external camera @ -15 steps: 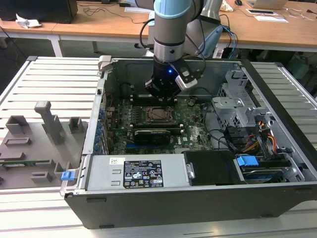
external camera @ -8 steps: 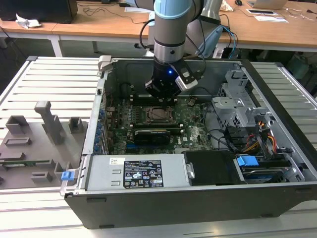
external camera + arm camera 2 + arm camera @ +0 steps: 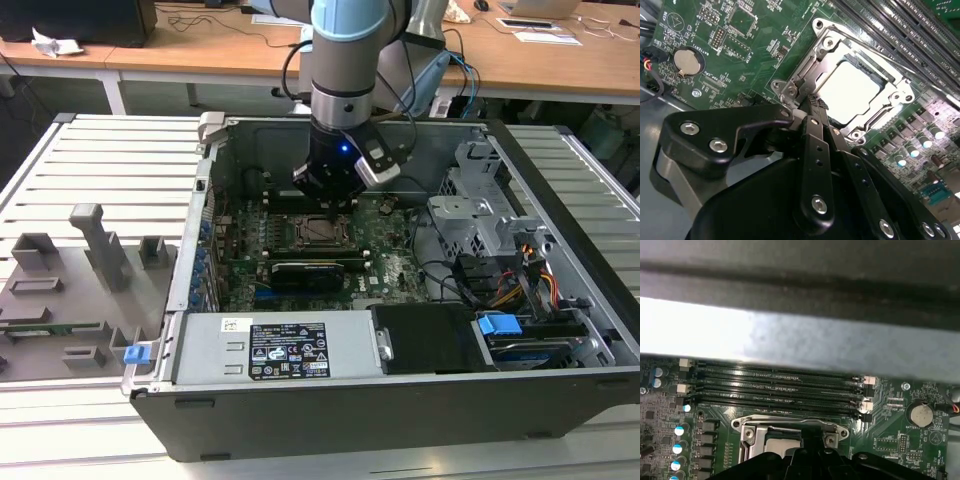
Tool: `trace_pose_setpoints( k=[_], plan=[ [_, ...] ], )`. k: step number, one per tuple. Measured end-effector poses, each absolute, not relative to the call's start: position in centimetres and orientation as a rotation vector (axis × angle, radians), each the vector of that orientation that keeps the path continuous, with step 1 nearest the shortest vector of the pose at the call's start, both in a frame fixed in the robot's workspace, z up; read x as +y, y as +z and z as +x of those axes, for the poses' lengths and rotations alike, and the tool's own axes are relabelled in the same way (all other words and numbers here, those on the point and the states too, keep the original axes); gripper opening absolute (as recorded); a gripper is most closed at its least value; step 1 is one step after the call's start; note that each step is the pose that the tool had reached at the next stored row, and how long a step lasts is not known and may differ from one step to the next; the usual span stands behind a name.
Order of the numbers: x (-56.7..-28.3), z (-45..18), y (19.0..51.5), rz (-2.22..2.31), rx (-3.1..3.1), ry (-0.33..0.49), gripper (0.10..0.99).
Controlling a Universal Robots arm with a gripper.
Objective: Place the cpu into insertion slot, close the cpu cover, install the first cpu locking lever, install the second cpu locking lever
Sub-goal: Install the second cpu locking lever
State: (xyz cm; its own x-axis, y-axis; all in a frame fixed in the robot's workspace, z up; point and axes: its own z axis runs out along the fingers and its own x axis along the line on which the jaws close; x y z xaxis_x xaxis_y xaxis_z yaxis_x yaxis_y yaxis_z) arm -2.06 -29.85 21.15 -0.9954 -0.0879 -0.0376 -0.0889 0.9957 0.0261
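Inside the socket the cpu sits seated, cpu cover shut over it. I see my gripper pinched shut at its 1 o'clock corner; lever work seems unfinished.

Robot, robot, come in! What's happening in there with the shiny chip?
Tool down at socket edge. Cpu seated in slot, cpu cover closed over it. Nothing blocking.
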Motion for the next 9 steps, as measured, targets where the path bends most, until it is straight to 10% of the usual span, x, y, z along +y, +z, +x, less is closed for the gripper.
trace_pose_setpoints(
  k=[9],
  plan=[
    [-30.18,-2.06,21.62,-0.137,3.102,0.043,0.106]
  ],
)
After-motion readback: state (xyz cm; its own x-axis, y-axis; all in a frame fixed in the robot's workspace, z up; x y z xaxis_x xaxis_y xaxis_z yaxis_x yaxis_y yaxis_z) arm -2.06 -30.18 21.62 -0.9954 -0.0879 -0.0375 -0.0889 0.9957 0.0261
